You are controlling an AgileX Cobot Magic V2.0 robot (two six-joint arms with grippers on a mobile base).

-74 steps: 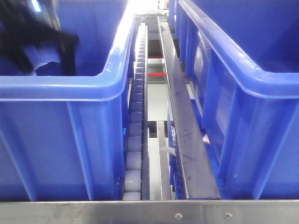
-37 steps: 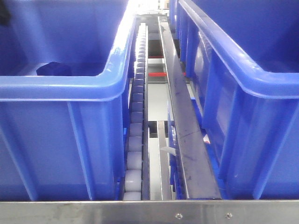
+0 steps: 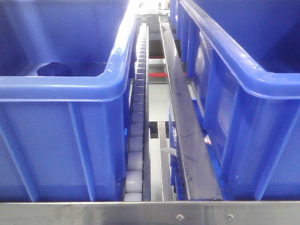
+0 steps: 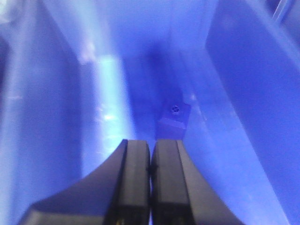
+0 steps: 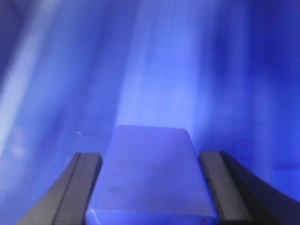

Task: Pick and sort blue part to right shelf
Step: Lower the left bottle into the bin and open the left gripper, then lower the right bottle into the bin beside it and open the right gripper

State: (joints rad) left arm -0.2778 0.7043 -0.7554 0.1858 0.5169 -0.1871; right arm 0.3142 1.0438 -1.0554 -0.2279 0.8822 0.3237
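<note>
On the right shelf (image 3: 93,213), a steel rack with blue crates, a dark blue part (image 3: 54,69) lies in the left crate (image 3: 65,89). The left wrist view shows that part (image 4: 174,119) on the crate floor, just beyond my left gripper (image 4: 151,143), whose jaws are pressed together with nothing between them. My right gripper (image 5: 152,157) is shut on another blue part (image 5: 152,178), a flat smooth block filling the gap between the two fingers (image 5: 86,173), over a blurred blue surface. Neither gripper appears in the front view.
A roller track (image 3: 136,117) and a flat metal rail (image 3: 187,136) run away from me between the left crate and a second blue crate (image 3: 253,75) on the right. The crate walls stand tall on both sides.
Two seconds ago my black left arm was reaching into the left crate at the upper left of the front view. It has since left that view, and the blue part stays in the crate.
</note>
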